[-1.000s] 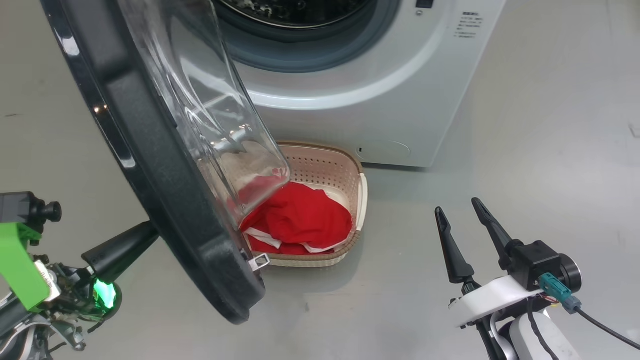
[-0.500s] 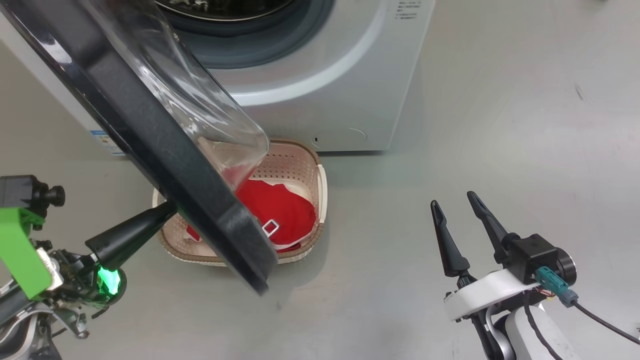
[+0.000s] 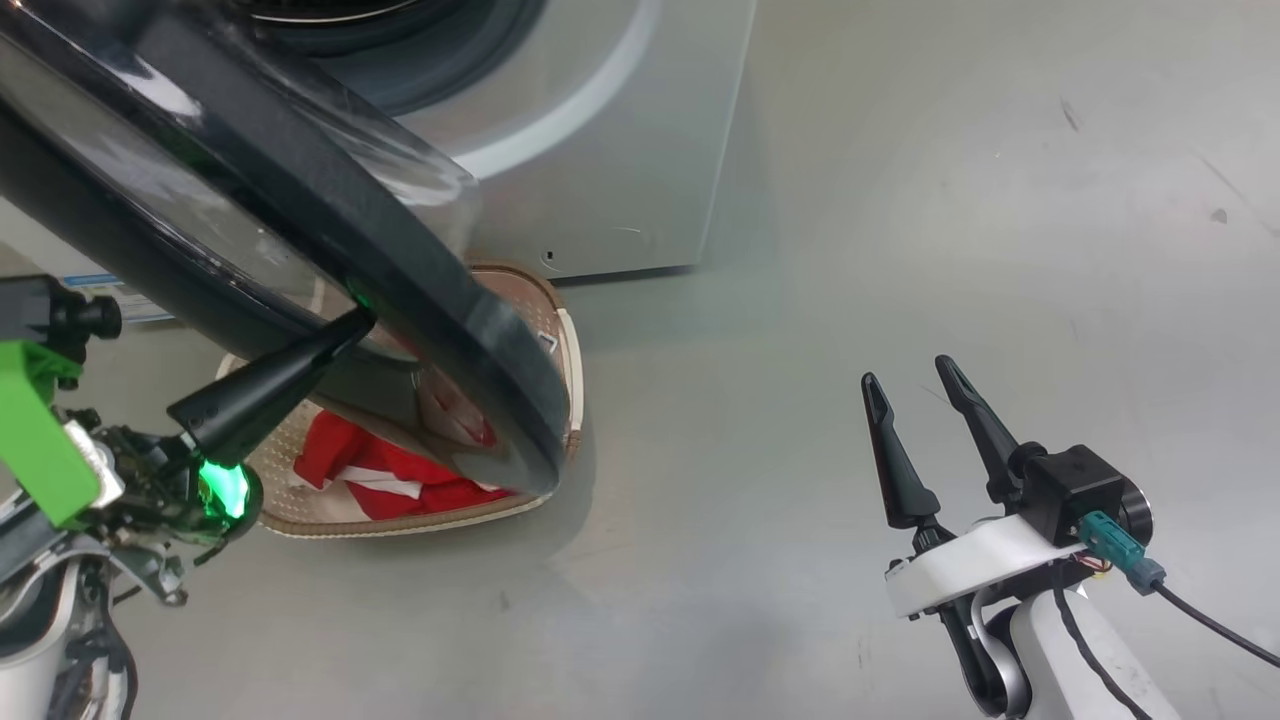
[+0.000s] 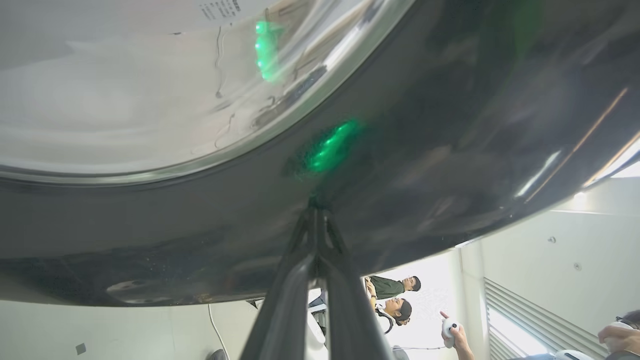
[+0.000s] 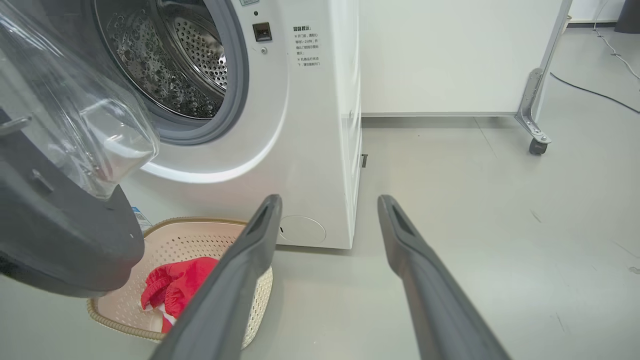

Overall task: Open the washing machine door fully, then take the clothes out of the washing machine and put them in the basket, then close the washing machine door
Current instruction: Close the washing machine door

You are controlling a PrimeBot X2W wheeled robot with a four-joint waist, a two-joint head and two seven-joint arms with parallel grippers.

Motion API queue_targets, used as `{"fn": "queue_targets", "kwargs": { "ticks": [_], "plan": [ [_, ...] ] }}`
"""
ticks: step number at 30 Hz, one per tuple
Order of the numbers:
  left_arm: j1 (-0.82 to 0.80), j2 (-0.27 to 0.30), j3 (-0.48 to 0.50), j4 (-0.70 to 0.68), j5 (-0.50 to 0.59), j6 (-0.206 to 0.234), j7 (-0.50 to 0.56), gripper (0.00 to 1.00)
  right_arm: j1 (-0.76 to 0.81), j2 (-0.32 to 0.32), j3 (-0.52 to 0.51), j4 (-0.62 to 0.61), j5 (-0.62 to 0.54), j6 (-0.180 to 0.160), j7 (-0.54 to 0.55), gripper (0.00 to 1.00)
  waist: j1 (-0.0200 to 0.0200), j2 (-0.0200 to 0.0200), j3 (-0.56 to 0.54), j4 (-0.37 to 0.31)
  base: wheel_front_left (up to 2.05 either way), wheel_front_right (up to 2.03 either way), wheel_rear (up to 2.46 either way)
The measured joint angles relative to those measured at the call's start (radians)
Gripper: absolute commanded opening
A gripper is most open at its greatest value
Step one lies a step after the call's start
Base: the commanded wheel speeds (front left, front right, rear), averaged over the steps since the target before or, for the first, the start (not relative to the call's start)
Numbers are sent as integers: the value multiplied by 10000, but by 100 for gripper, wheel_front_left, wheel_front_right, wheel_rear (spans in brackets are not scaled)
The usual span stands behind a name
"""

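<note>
Step 3, closing the door: clothes lie in the basket. Your clenched left gripper touches its rim, right gripper released. Push until it latches.

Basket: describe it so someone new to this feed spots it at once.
Start at the big white washing machine; on the grey floor at the foot of its front, partly under the open door, sits the basket. It is the cream perforated tub with a brown woven-look rim, holding the red clothes.
</note>
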Motion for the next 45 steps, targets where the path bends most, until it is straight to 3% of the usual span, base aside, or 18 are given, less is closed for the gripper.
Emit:
{"fn": "queue_targets", "kwargs": {
  "ticks": [16,28,35,45],
  "plan": [
    [-2089,-558,-182,663,238,571,-826,0,-439,48,-23,-198,215,75,0,100,0,0,775,-749,0,0,0],
    [-3758,-723,-222,1845,1066,878,-1657,0,-932,77,180,-209,454,163,0,100,0,0,1252,-1339,0,0,0],
    [-4513,-970,-186,2470,1463,849,-2242,0,-1000,82,267,-257,763,157,0,100,0,0,1424,-1581,0,0,0],
    [-5295,-1269,-180,3534,2015,445,-2905,0,-1158,104,259,-244,826,67,0,100,0,0,1505,-1767,0,0,0]
  ]
}}
